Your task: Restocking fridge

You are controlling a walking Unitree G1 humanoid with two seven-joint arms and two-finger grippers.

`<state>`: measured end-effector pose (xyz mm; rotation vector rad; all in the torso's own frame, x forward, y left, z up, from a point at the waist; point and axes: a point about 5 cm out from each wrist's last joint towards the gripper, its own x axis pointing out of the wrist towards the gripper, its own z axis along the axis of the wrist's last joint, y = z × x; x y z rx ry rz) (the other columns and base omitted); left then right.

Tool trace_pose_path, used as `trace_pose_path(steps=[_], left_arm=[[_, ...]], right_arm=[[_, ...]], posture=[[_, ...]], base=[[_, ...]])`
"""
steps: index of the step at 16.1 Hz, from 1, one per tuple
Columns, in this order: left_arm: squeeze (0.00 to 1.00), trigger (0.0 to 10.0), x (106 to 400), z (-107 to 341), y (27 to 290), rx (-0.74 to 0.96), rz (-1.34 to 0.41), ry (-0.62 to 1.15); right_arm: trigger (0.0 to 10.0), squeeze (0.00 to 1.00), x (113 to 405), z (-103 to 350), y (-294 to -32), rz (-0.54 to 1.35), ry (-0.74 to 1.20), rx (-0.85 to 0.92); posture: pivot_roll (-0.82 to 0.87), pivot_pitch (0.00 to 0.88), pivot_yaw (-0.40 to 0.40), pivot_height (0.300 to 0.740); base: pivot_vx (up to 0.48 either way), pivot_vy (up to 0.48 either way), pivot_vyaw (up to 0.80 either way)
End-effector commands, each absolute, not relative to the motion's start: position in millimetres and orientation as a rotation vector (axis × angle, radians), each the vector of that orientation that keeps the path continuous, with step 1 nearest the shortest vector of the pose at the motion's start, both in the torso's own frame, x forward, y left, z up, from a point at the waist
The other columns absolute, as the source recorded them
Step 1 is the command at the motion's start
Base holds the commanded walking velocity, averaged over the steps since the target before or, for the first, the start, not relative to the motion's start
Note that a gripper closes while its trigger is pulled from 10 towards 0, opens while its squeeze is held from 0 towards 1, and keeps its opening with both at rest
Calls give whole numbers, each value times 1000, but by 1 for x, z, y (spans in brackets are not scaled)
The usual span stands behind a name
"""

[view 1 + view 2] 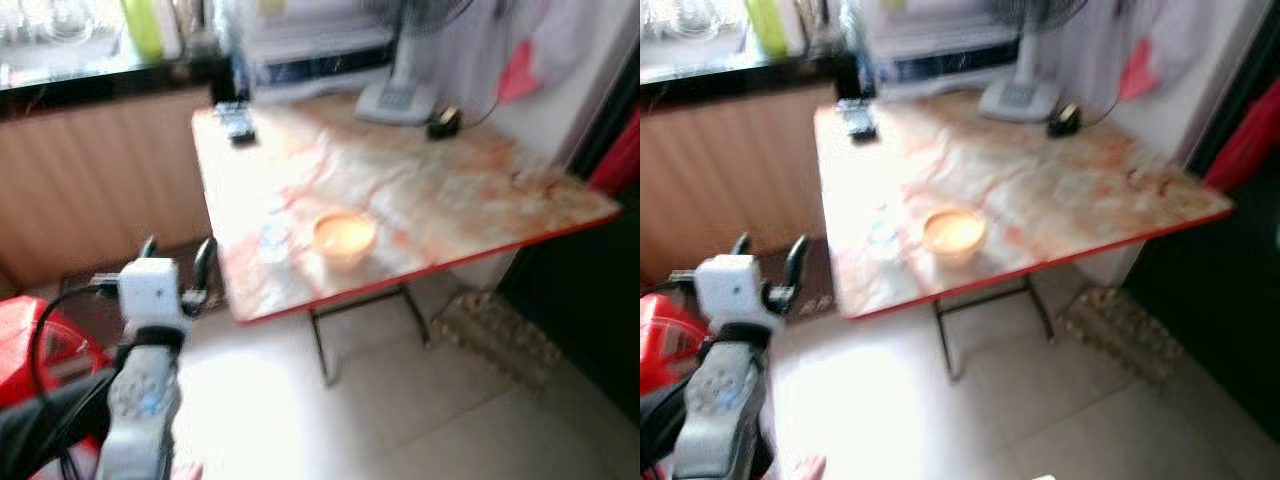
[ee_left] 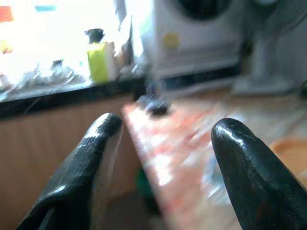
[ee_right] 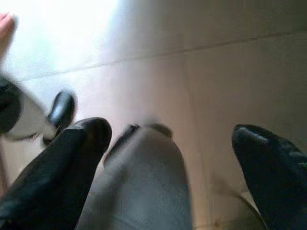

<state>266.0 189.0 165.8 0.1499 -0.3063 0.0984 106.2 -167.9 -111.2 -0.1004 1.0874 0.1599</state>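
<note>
A folding table [image 1: 450, 200] fills the frame's centre with a bowl [image 1: 344, 237] near its lower edge, a fan base [image 1: 398, 98] at its top edge, a counter [image 1: 90, 85] upper left, and the left gripper [image 1: 178, 262] lower left.

One folding table [image 1: 470, 215] stands here. On the table: one orange bowl [image 1: 344, 237], one small clear cup [image 1: 274, 240] just beside it, one dark remote [image 1: 238, 126], and one fan [image 1: 405, 95] at the far edge.

No text, label or number is sharp enough to read anywhere.
</note>
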Motion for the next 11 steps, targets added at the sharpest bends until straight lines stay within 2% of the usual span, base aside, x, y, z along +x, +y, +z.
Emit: trace_pose_path(steps=[1, 11], left_arm=[[0, 10000, 266, 165, 182, 135, 69, -291], [0, 10000, 265, 173, 179, 139, 74, -300]], right_arm=[[10000, 0, 72, -119, -179, 90, 1209, -77], [10000, 0, 73, -118, -180, 75, 1189, -58]], posture=[[144, 0, 2, 740], [168, 0, -9, 740]], base=[[330, 0, 0], [332, 0, 0]])
